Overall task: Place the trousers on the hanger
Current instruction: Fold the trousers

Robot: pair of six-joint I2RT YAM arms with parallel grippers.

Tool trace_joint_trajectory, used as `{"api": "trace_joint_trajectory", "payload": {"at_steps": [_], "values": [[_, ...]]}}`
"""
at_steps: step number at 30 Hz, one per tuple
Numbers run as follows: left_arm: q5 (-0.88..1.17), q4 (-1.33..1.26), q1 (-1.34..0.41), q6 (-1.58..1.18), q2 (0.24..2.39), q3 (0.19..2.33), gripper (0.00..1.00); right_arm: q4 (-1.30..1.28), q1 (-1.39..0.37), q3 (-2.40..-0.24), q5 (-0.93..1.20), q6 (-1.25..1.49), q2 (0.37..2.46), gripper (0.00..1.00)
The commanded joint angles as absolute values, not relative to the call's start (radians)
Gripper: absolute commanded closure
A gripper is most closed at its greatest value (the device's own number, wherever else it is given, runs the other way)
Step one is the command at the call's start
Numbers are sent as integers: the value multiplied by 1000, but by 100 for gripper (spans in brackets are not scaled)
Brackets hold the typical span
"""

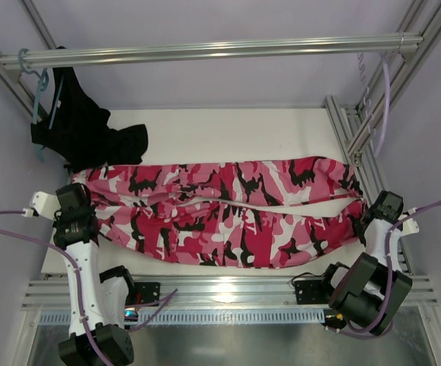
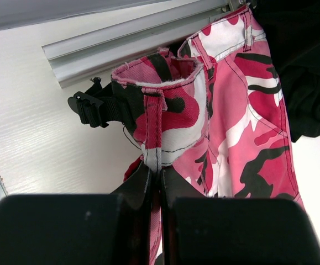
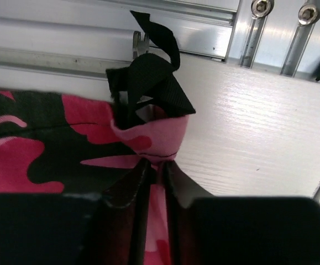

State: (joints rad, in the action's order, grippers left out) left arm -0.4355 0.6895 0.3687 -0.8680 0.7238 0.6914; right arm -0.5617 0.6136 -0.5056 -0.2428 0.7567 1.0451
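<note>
The left claw [image 2: 155,178] pinches the trousers [image 1: 228,217] tight at one end. The right claw [image 3: 155,165] pinches the other end. The left should keep its hold while the right moves its end toward the other leg and lets go.

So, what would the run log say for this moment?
left gripper shut on trousers waistband | right gripper shut on leg hem | trousers spread across table

Left tool [image 2: 155,175] and right tool [image 3: 154,167] both pinched tight — set far apart, opposite sides.
</note>
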Motion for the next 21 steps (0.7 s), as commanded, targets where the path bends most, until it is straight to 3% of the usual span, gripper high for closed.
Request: {"api": "trace_joint_trajectory", "payload": {"at_steps": [1, 2, 3, 10, 21], "values": [[-476, 634, 376, -887, 716, 716, 100, -477, 618, -525, -275, 747, 1066, 86], [-486, 632, 376, -885, 718, 718, 100, -486, 618, -535, -276, 739, 1071, 95], [-494, 630, 376, -884, 725, 719, 100, -500, 617, -549, -275, 735, 1072, 96], [-569, 637, 374, -867, 767, 745, 100, -682, 497, -751, -310, 701, 1094, 96], [-535, 620, 376, -864, 758, 735, 100, -551, 172, -755, -347, 646, 1272, 96]]}}
